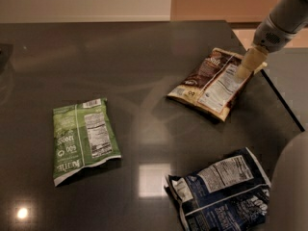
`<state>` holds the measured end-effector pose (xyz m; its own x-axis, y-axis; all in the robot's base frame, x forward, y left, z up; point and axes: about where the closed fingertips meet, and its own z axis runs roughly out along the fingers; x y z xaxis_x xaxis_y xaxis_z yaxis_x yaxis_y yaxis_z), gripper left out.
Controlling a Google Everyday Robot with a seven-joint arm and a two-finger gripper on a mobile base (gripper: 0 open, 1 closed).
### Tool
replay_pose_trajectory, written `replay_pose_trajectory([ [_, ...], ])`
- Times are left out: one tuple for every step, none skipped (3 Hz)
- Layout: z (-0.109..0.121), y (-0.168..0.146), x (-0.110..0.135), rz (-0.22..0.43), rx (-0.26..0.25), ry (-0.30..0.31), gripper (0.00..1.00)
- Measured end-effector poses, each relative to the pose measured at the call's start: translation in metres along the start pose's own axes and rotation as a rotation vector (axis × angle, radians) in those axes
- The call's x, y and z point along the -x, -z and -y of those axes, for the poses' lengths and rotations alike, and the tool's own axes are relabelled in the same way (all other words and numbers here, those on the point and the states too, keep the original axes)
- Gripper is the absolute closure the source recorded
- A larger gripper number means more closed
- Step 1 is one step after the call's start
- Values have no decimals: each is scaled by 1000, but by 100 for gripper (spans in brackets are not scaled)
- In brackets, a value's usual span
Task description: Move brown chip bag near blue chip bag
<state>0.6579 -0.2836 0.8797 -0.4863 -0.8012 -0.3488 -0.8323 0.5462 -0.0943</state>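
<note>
The brown chip bag (208, 83) lies flat on the dark table at the right, label side up, with cream edges. My gripper (246, 66) comes down from the upper right and is at the bag's upper right edge, over its white label panel. I cannot tell whether it touches the bag. The blue chip bag (220, 190) lies crumpled at the front right, well below the brown bag, with a gap of bare table between them.
A green chip bag (83, 138) lies flat at the left. The table's right edge (284, 105) runs close past the brown bag. A rounded grey part of the robot (291, 186) fills the lower right corner, beside the blue bag.
</note>
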Motion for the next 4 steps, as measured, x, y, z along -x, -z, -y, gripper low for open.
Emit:
replay_pose_trajectory([
  [-1,-15,2,9,32,-10,0],
  [-2,-23,3,11,51,-11,15],
  [-3,-25,4,14,59,-14,39],
  [-7,-20,6,18,65,-12,63],
])
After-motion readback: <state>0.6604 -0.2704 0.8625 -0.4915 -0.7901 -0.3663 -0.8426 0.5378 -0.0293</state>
